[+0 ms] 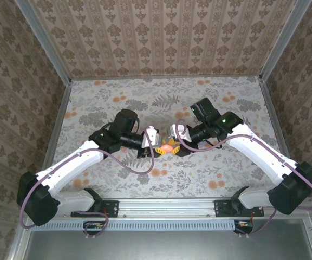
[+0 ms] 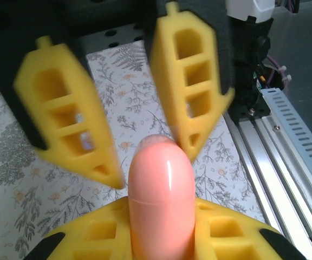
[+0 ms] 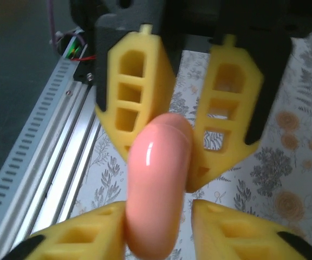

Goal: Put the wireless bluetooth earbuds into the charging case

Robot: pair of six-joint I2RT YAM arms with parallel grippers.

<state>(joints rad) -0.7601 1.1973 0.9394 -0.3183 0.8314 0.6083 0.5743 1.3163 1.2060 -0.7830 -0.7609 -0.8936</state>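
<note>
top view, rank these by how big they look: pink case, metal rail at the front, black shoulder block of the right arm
1. metal rail, by far the longest
2. black shoulder block, a chunky lump
3. pink case, just a tiny spot; clearly smallest, no close calls here

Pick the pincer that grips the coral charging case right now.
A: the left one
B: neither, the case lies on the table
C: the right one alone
A: the left wrist view shows the left pincer clamped on both sides of the charging case, while the right pincer stands spread open around it.
</note>
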